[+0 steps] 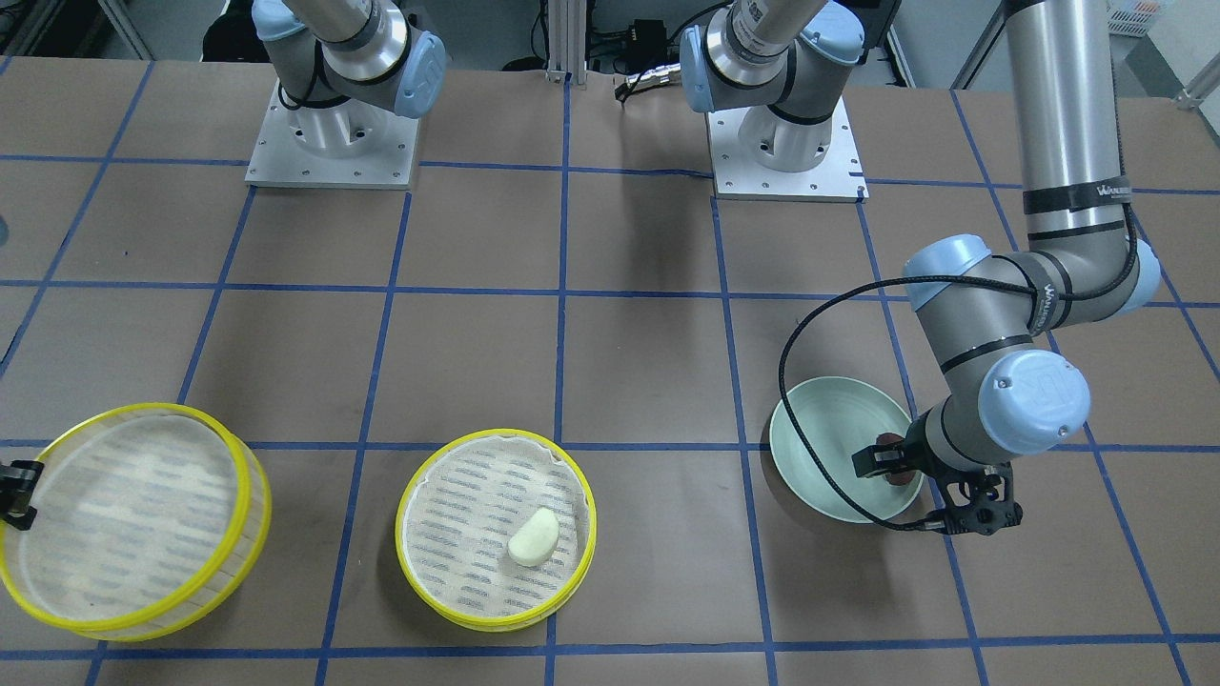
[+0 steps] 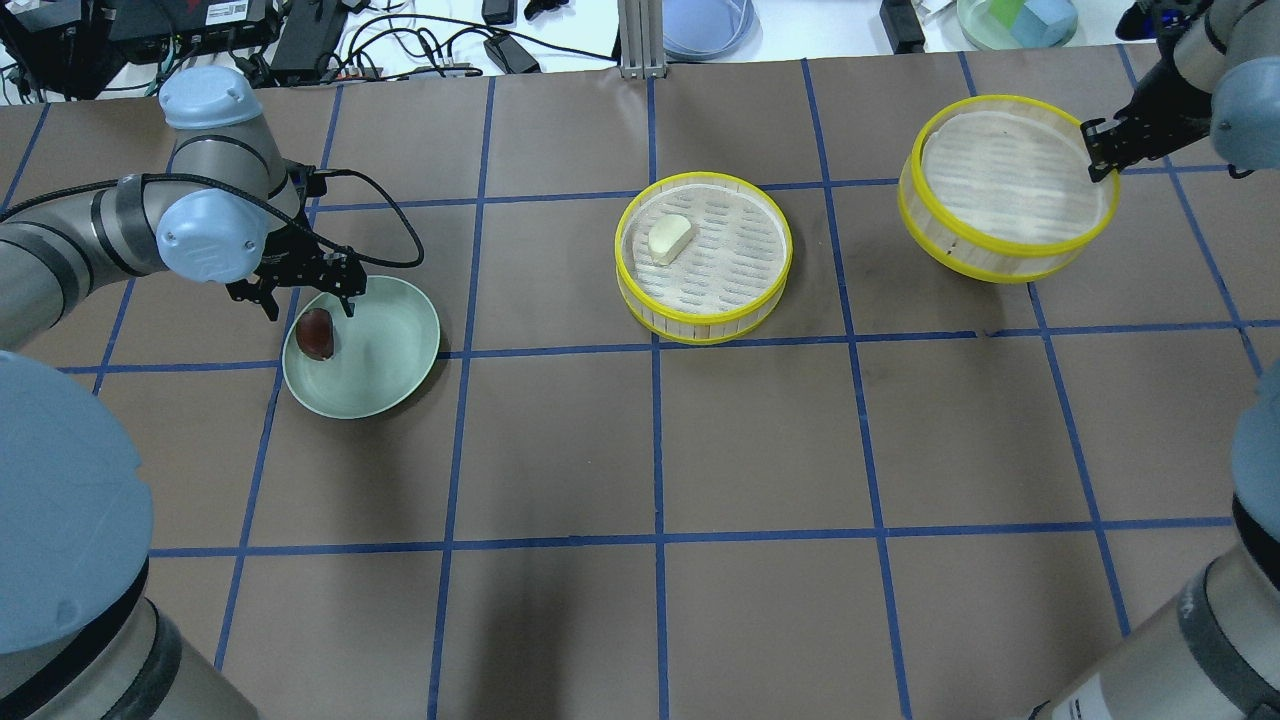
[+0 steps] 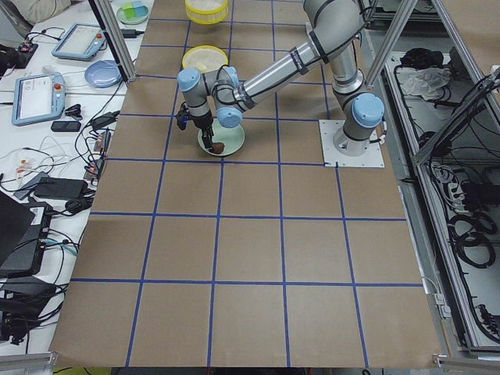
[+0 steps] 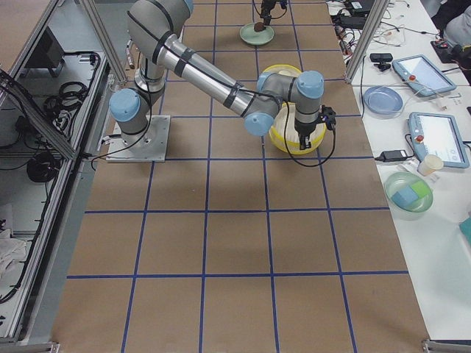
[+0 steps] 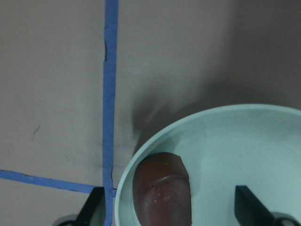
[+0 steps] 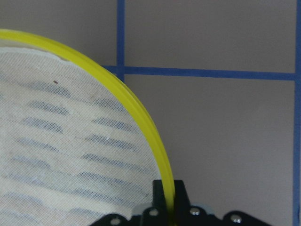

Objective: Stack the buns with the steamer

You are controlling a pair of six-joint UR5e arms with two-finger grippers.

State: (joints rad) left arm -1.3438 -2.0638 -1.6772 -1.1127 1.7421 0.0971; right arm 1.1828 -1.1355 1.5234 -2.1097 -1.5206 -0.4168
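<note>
The dark reddish-brown bun [image 2: 314, 333] lies at the edge of the mint-green plate [image 2: 385, 345]. My left gripper [image 2: 310, 308] hangs open just above it, and in the left wrist view the bun [image 5: 162, 186] sits between the two spread fingers. The pale cream bun [image 2: 670, 238] lies in the middle steamer tray [image 2: 705, 318]. My right gripper [image 2: 1096, 150] is shut on the yellow rim of the second, empty steamer tray [image 2: 1005, 175] and holds it tilted. The right wrist view shows the rim [image 6: 141, 127] pinched between the fingers.
The table is brown paper with a blue tape grid. Both arm bases [image 1: 332, 143] stand at the robot's side. Beyond the table's far edge are cables, a blue dish [image 2: 705, 20] and a bowl [image 2: 1015, 20].
</note>
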